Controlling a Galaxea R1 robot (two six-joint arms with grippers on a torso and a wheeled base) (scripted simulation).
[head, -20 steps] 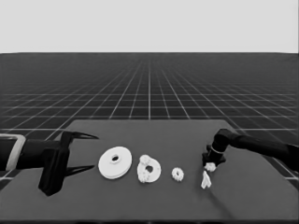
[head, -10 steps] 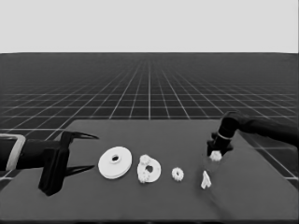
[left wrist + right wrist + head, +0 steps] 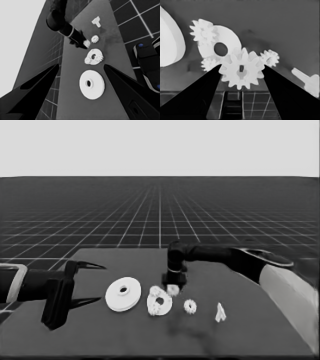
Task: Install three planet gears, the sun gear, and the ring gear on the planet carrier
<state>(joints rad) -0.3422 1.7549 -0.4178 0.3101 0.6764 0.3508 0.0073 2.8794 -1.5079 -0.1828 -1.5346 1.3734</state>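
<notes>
My right gripper [image 3: 173, 285] reaches in from the right and is shut on a planet gear [image 3: 173, 290], held just above the far-right rim of the planet carrier [image 3: 160, 304]. In the right wrist view this gear [image 3: 242, 68] sits between the gripper's [image 3: 242, 66] two fingers, in front of the carrier [image 3: 228, 37]. Two planet gears [image 3: 203, 31] [image 3: 210, 63] lie on the carrier's rim. Another gear [image 3: 190, 306] lies loose to its right. The ring gear [image 3: 123, 293] rests left of the carrier. My left gripper [image 3: 87, 284] waits open at the table's left end.
A thin white piece [image 3: 220, 312] stands on the table right of the loose gear, also visible as a thin white piece [image 3: 307, 81] in the right wrist view. The right arm's pale grey part [image 3: 290, 295] fills the lower right corner.
The right gripper has lifted from beside the thin white piece and travelled left with the gear, arriving over the carrier's right side. The left arm has stayed put.
</notes>
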